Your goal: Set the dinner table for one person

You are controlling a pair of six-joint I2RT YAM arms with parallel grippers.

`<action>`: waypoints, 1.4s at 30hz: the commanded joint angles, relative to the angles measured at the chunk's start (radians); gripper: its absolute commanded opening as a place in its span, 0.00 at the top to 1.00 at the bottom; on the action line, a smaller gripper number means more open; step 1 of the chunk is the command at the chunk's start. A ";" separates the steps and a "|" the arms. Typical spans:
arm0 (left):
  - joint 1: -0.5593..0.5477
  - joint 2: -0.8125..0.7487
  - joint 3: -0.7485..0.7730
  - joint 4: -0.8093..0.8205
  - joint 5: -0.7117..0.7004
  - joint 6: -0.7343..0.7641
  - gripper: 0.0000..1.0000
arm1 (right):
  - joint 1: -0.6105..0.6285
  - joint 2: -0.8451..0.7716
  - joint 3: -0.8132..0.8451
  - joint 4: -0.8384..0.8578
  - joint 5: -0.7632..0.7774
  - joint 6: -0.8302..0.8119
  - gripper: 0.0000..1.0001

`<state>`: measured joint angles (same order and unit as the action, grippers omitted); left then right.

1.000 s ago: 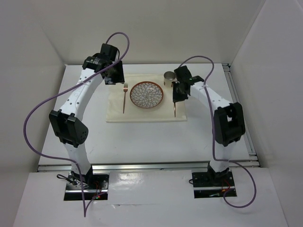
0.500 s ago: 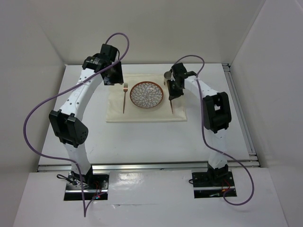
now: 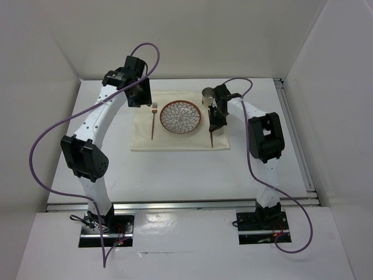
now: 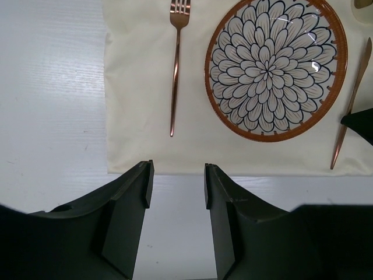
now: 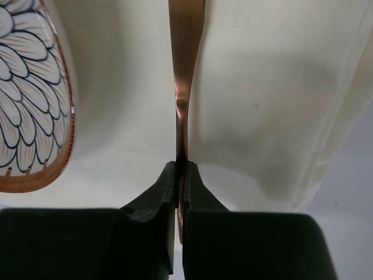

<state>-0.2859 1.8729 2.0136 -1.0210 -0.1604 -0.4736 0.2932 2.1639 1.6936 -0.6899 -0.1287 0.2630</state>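
Observation:
The white dinner table point(image 3: 175, 169) carries a cream placemat point(image 3: 175, 141). On the mat lie a flower-patterned plate point(image 3: 180, 116) and, left of it, a copper fork point(image 3: 153, 119). A metal cup point(image 3: 207, 95) stands at the plate's far right. My right gripper point(image 3: 217, 121) is shut on a copper knife point(image 3: 212, 137), holding it lengthwise just right of the plate, low over the mat. In the right wrist view the jaws point(image 5: 182, 169) pinch the knife point(image 5: 185, 58) beside the plate rim point(image 5: 29, 116). My left gripper point(image 4: 176, 175) is open and empty over the mat's far left edge.
Silver rails run along the table's right edge point(image 3: 294, 134) and near edge point(image 3: 175, 205). White walls enclose the table on three sides. In the left wrist view the fork point(image 4: 176, 70), plate point(image 4: 275, 64) and knife point(image 4: 349, 105) lie on the placemat point(image 4: 140, 116).
My right gripper has lowered the knife toward the mat just beside the plate, and the right elbow has swung in. The left arm has hardly moved.

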 commanded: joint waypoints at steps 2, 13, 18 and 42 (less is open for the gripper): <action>-0.002 -0.058 -0.010 -0.001 -0.010 0.010 0.43 | -0.014 -0.050 0.000 0.010 -0.020 0.042 1.00; -0.002 -0.067 -0.019 -0.013 -0.065 0.020 0.43 | -0.014 0.002 0.035 0.020 0.000 0.079 0.97; -0.002 -0.067 -0.019 -0.013 -0.056 0.020 0.43 | -0.014 -0.035 0.038 0.029 0.037 0.113 0.48; 0.059 -0.304 -0.179 0.090 -0.143 -0.071 0.42 | -0.184 -0.758 -0.268 -0.149 0.472 0.223 0.00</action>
<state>-0.2424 1.5963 1.8511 -0.9726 -0.2951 -0.5072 0.1165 1.4673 1.4971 -0.8532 0.3080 0.4892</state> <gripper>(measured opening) 0.578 0.994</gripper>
